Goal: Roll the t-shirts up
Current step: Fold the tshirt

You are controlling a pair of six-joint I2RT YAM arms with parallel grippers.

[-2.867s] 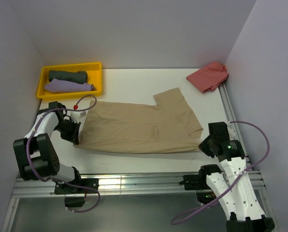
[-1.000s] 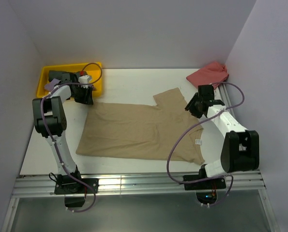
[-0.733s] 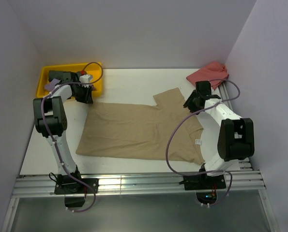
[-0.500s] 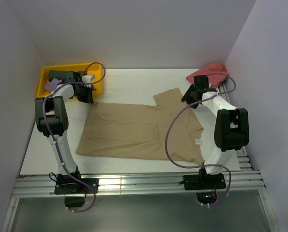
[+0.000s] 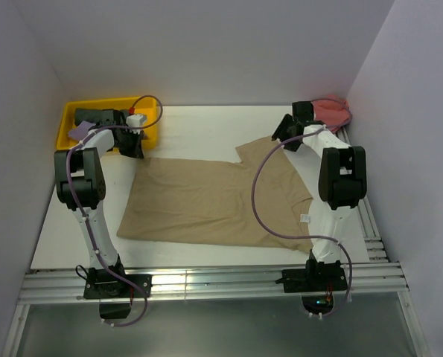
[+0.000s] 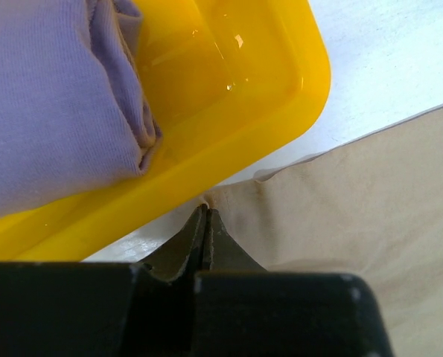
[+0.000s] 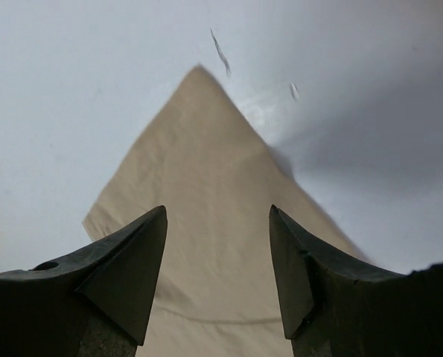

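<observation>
- Tan t-shirt [image 5: 206, 197]: lies spread flat across the middle of the white table [image 5: 206, 123], hem end towards the left arm and sleeves towards the right arm
- Left gripper [image 6: 206, 216]: set at the far left corner of the tan t-shirt, just beside the outer wall of the yellow tray [image 6: 281, 111]. Jaws are pressed fully together, and a sliver of the cloth's corner edge shows nipped at their tips
- Right gripper [image 7: 217, 216]: positioned over the pointed corner of the far sleeve. Jaws stand wide apart, one finger to each side of the tan point, with cloth visible in the gap between them. Nothing is gripped
- Lilac t-shirt [image 6: 50, 97]: folded, lying inside the yellow tray against its near wall
- Dark grey-green t-shirt [image 5: 94, 117]: rolled, also in the tray, on the far side of the lilac one
- Salmon-red t-shirt [image 5: 333, 111]: crumpled at the far right corner of the table, partly hidden by the right arm, apart from the tan t-shirt
- Whether the right fingers touch the cloth cannot be told
</observation>
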